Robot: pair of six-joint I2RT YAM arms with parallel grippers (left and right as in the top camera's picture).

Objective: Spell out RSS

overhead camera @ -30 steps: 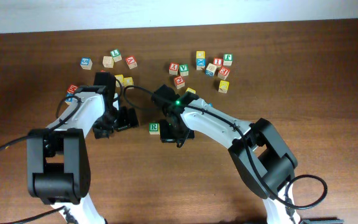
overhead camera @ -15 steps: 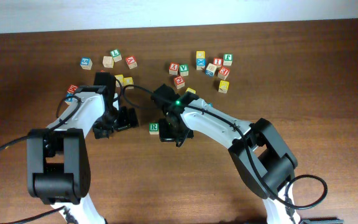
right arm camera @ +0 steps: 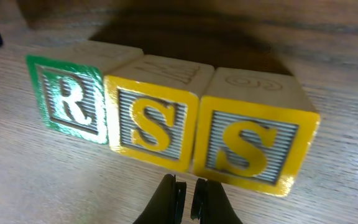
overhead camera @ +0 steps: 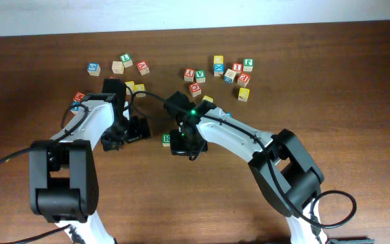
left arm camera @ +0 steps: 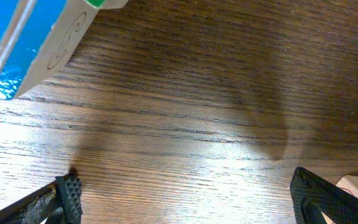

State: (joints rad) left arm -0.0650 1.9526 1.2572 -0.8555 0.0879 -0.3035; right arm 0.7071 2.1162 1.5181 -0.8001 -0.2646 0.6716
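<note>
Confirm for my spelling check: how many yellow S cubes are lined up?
2: middle S cube beside the green R cube; end S cube at the row's other end.

Tabletop: dark brown wood with visible grain lines and a satin finish that shows a soft glare patch.

R cube, middle S cube, end S cube: top faces are pale bare wood, matt, with shallow pressed motifs. Front faces are painted with a slight gloss, green on the R cube and yellow on both S cubes. Each letter sits on a fine-ruled panel.

Left gripper: pads are black, matt and rubber-like, with a studded texture.

Right gripper: black, smooth, dull.

Arm shells: white, smooth plastic.
</note>
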